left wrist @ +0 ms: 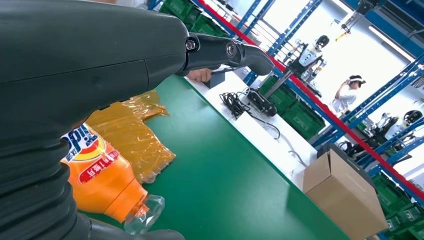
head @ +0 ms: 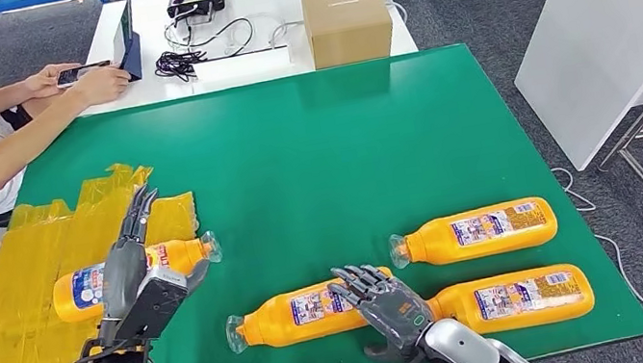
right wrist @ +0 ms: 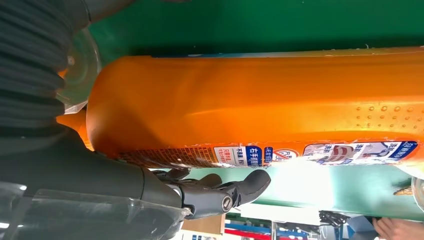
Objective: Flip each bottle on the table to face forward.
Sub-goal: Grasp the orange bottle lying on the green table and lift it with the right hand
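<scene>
Green desk (head: pixel 293 147), workshop racks behind | four orange bottles lying flat, 4–8 o'clock | left hand (head: pixel 132 270) fingers apart over bottle at 8 (head: pixel 72 291) | right hand (head: pixel 385 300) fingers spread on middle bottle (head: pixel 295 315) | roll gently, label up.

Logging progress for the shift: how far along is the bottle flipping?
Nothing looks clearly finished: four orange bottles lie flat. The left hand hovers above the left bottle; the right hand reaches over the front middle bottle. The two right bottles lie untouched.
</scene>
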Available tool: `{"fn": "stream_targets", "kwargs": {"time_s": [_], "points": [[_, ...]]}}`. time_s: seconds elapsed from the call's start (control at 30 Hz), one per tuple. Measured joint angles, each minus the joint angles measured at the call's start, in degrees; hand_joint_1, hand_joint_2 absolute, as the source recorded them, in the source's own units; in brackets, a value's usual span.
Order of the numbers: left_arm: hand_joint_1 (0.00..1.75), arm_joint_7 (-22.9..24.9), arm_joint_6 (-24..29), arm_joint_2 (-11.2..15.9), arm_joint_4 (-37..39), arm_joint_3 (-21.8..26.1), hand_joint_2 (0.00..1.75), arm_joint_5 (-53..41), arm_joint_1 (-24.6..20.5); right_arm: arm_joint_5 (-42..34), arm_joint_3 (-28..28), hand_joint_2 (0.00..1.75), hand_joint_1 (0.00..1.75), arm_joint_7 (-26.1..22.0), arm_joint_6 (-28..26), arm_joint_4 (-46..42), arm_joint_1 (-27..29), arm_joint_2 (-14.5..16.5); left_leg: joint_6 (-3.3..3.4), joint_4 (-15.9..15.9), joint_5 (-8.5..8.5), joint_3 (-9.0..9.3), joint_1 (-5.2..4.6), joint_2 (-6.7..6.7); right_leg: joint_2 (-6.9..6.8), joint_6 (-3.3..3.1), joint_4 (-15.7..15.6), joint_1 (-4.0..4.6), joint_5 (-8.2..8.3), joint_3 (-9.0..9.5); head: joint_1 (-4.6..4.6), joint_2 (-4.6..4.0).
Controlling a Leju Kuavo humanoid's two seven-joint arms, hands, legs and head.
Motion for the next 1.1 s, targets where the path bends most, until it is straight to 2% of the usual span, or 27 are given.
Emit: {"fn": "stream_targets", "kwargs": {"time_s": [0.2,0.23,0.3,0.43,0.47,0.5,0.8,1.1], "points": [[0.0,-0.02,0.1,-0.25,-0.03,-0.51,1.75,-0.1,-0.03,-0.16,0.41,1.75,0.0,1.39,0.63,0.45,-0.38,-0.08,0.0,0.0,0.0,0.06,0.0,0.01,0.01,0.0,0.0,-0.01,0.0,0.04,0.01,0.0],[0.0,-0.05,0.11,-0.35,-0.1,-0.91,1.75,-0.16,-0.04,-0.26,0.51,1.75,0.08,1.78,0.9,0.77,-0.63,0.03,0.0,0.0,0.0,0.07,0.0,0.02,0.02,0.0,0.0,-0.01,0.0,0.05,0.01,0.0],[0.0,-0.14,0.09,-0.61,-0.34,-2.06,1.75,-0.34,-0.1,-0.46,0.75,1.75,0.39,2.68,1.75,1.85,-1.37,0.44,0.0,0.0,0.0,0.11,-0.01,0.07,0.05,0.0,-0.01,-0.01,0.0,0.08,0.01,0.0],[0.0,-0.16,0.08,-0.95,-1.24,-4.99,1.75,-0.07,-0.22,-0.25,1.61,1.75,1.51,4.64,2.99,5.51,-3.57,2.11,0.01,-0.01,-0.04,0.34,-0.01,0.28,0.2,-0.01,-0.03,-0.01,0.02,0.19,0.01,0.0],[0.0,-0.13,0.09,-0.97,-1.53,-5.74,1.75,0.19,-0.24,-0.2,1.81,1.75,1.68,5.13,3.03,6.48,-4.17,2.56,0.01,-0.02,-0.07,0.44,0.0,0.29,0.23,-0.01,-0.03,-0.01,0.02,0.19,0.01,0.0],[0.0,-0.09,0.11,-0.99,-1.81,-6.4,1.75,0.51,-0.24,-0.18,1.95,1.75,1.75,5.58,3.03,7.41,-4.78,2.99,0.0,-0.03,-0.13,0.55,0.0,0.3,0.25,-0.02,-0.04,0.0,0.0,0.15,0.0,0.0],[0.0,-0.78,0.11,-0.99,-2.38,-9.68,1.75,3.69,-0.3,-0.26,2.42,1.75,1.75,6.78,3.14,14.49,-9.75,5.73,0.0,-0.06,-0.3,1.15,0.02,0.38,0.47,-0.03,-0.05,0.02,-0.03,0.33,-0.01,0.0],[0.0,-1.82,0.09,-0.92,-2.8,-10.9,1.75,5.27,-0.35,-0.32,3.42,1.75,1.75,6.86,4.29,18.9,-13.45,6.74,0.0,-0.06,-0.29,1.33,0.0,0.4,0.48,-0.03,-0.05,0.01,-0.01,0.51,0.01,0.0]]}}
